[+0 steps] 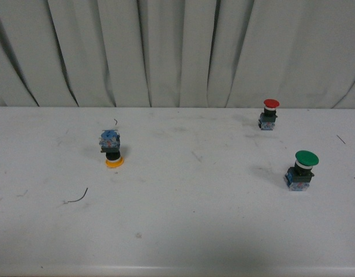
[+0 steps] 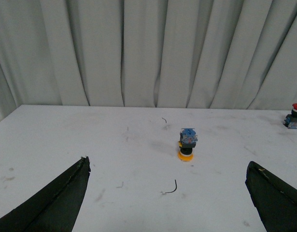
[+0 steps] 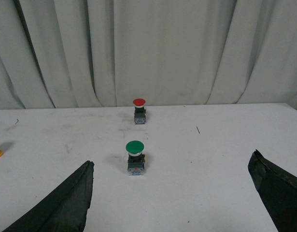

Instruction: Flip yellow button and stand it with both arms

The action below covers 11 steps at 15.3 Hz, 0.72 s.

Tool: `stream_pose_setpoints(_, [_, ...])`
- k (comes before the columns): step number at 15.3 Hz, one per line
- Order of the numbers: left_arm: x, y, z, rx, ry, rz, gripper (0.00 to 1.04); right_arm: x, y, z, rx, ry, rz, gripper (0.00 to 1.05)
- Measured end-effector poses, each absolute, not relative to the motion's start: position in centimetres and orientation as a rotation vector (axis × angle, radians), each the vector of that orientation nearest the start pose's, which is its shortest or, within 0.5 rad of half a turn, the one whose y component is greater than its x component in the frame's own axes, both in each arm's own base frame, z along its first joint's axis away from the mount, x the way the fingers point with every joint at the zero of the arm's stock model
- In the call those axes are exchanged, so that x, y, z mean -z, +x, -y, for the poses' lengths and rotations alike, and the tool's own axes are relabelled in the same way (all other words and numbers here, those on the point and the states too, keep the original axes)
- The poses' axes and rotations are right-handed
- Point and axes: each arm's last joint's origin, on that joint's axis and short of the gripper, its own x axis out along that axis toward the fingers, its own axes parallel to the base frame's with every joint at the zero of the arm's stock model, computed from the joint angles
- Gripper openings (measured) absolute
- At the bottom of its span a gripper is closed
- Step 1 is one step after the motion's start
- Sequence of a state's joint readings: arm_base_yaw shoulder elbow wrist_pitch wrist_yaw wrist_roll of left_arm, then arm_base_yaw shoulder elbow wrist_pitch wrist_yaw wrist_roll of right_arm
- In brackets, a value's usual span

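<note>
In the front view, the yellow button (image 1: 112,149) stands upside down on the left part of the desk (image 1: 183,231), with its orange cap on the surface and its blue base on top. The red button (image 1: 270,113) and the green button (image 1: 302,169) stand upright on the right, well apart from it.

From my left wrist, my left claw (image 2: 167,163) is spread wide and holds nothing. The yellow button sits ahead of the gap, beyond the fingertips and untouched.

From my right wrist, my right claw (image 3: 172,159) is also spread wide and holds nothing. The green button stands ahead between its fingers, with the red one further back. Only a sliver of the yellow button shows at the picture's edge, well to one side of this claw.
</note>
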<state>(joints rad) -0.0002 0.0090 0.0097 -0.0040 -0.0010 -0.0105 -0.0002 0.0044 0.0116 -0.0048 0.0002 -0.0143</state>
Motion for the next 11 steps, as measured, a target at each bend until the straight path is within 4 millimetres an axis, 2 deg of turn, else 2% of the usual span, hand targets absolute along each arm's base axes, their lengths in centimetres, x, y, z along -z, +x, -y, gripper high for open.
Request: stream_pose_setpoints(11, [-16.57,9.77,0.0,-0.001,-0.01,-0.003,0.98,-16.67,9.73,0.0,0.0,-0.014,0.002,0.98])
